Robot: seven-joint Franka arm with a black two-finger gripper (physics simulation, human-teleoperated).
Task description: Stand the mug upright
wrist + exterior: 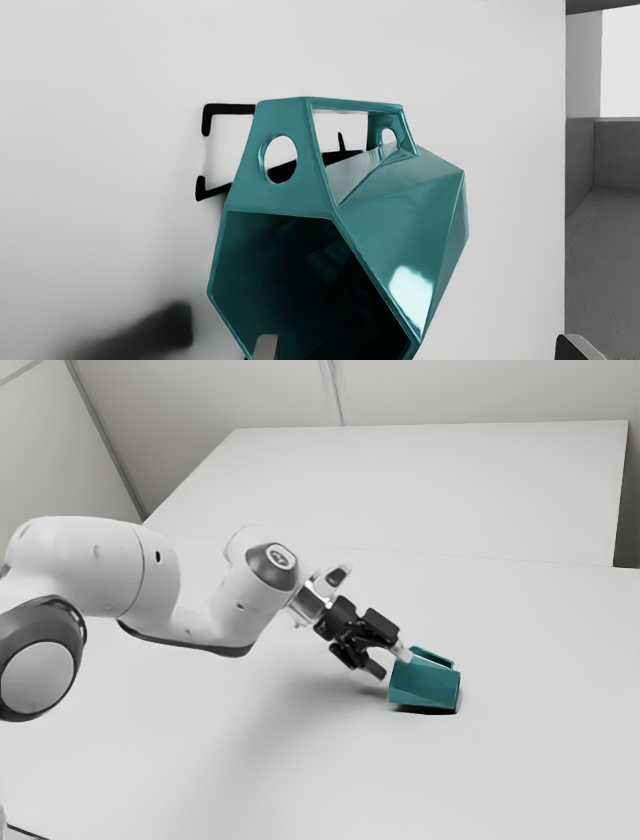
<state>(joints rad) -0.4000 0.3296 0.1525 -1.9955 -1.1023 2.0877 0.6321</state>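
Observation:
In the exterior view my gripper [388,665] is at the mug's near-arm end, with its fingers apart. The teal faceted mug [425,685] lies on its side on the white table, its handle on the upper side. In the wrist view the mug [400,215] has its dark mouth facing my hand. One fingertip of the gripper [417,350] overlaps the mouth opening and the other stands well off past the mug's outer wall. Whether the first finger touches the mug, I cannot tell.
The white table [250,760] extends around the mug, and its edge shows in the wrist view beside a grey floor. Behind it in the exterior view is another white surface [430,490] and pale walls. Dark shadows fall next to the mug.

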